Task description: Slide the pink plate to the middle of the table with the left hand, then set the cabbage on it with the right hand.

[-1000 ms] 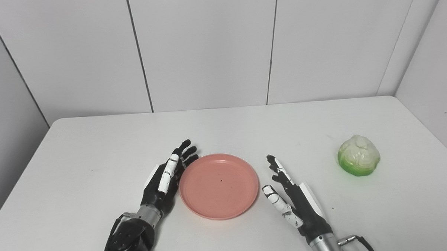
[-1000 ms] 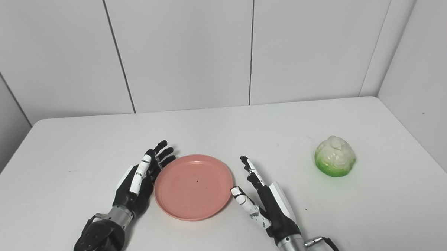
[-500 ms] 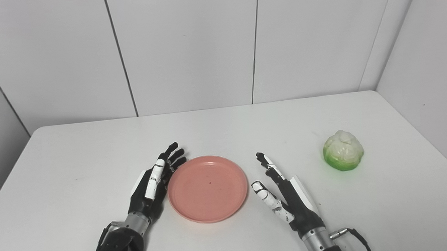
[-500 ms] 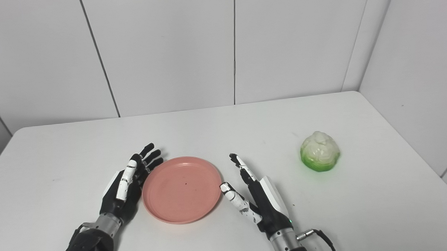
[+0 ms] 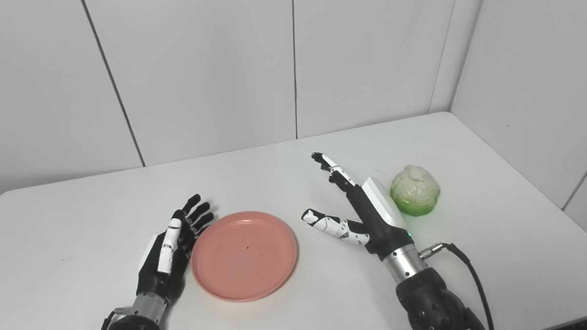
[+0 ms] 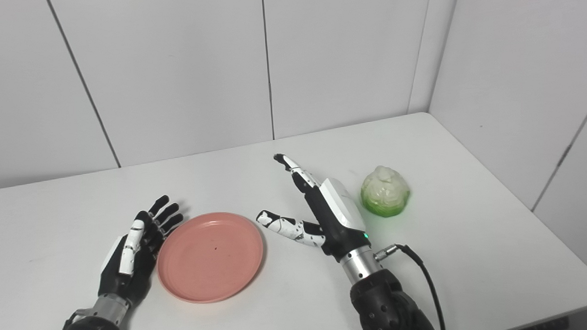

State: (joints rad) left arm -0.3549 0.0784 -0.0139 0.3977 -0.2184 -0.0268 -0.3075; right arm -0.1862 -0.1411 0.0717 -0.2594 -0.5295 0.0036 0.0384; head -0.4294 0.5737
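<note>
At the lower left of the frame, the left hand [image 5: 167, 250] lay on the white table [image 5: 481, 236], empty, its fingers spread and pointing toward the upper right, held just beside the left rim of the pink plate [image 5: 244, 255] — whether it actually touched the rim could not be made out. The plate sat flat and bare, save for a small dark speck near its middle, in the lower centre of the frame, a little left of the midline.

Right of the plate, the right hand [image 5: 361, 216] was raised on its forearm, which entered from the bottom edge with a black cable [image 5: 465, 266] looping out from the wrist. The hand held nothing — its fingers stretched toward the upper left, the thumb pointed left toward the plate but stood clear of it.

Just beyond the back of that hand, at the centre right of the frame, the cabbage [image 5: 415, 189] rested on the table, pale on top and green at its base, near the hand yet apart from it and well apart from the plate. Grey panelled walls [image 5: 197, 66] closed the scene behind and on the right.
</note>
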